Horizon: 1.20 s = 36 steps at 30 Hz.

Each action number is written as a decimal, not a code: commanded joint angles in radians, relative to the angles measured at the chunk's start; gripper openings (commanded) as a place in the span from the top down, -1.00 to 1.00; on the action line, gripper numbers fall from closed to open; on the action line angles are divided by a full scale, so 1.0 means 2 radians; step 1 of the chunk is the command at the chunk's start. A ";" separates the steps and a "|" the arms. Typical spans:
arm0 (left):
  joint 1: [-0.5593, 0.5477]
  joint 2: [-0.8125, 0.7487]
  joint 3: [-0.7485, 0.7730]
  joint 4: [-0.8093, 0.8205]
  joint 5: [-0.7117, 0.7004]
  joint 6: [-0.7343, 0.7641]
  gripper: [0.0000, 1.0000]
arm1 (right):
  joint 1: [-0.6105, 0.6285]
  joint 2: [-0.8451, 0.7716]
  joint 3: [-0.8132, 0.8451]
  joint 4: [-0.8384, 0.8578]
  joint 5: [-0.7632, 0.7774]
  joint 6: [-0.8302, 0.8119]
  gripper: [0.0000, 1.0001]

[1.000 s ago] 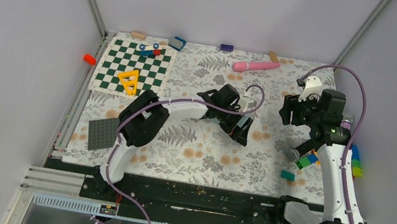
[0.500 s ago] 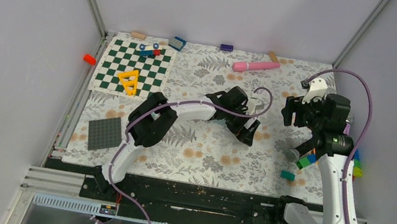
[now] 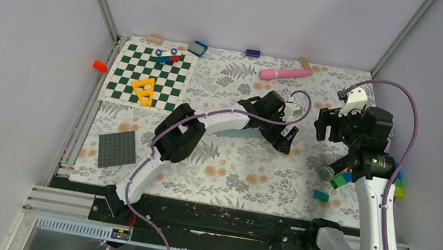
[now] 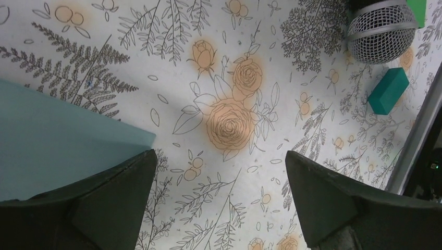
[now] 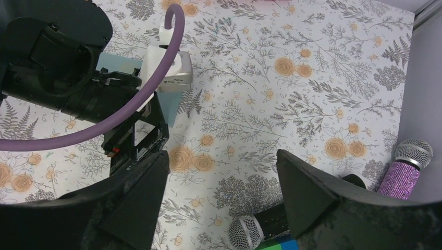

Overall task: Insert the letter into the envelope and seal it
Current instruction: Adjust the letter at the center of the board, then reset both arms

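The grey-teal envelope (image 4: 52, 140) lies flat on the floral mat, its corner just left of my left gripper (image 4: 220, 153). That gripper is open, hovering over bare mat with nothing between its fingers. From above, only a sliver of the envelope (image 3: 231, 132) shows under the left arm, behind the left gripper (image 3: 284, 140). My right gripper (image 5: 223, 153) is open and empty, raised over the mat to the right of the left wrist; the top view shows the right gripper (image 3: 322, 124) near the right side. The letter is out of view.
A black microphone (image 5: 260, 229) and a purple glitter one (image 5: 404, 174) lie near the right arm, with coloured bricks (image 3: 397, 183) and a teal block (image 4: 388, 90). A chequered board (image 3: 146, 76), a dark studded plate (image 3: 117, 149) and a pink tube (image 3: 285, 74) sit farther off.
My left arm has stretched farther right and back, uncovering a sliver of the envelope. The right gripper's jaws have spread wider and the right wrist has shifted slightly.
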 commanded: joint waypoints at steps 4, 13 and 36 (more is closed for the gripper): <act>0.008 -0.139 -0.077 -0.013 -0.011 0.044 -0.98 | -0.003 -0.007 0.002 0.015 0.004 0.012 -0.83; 0.086 -0.498 -0.263 -0.135 -0.064 0.203 -0.97 | -0.003 -0.061 0.021 -0.001 0.008 0.022 -0.99; 0.560 -0.871 -0.543 -0.060 0.020 0.154 -0.97 | -0.003 -0.242 0.044 -0.085 0.035 0.132 -0.99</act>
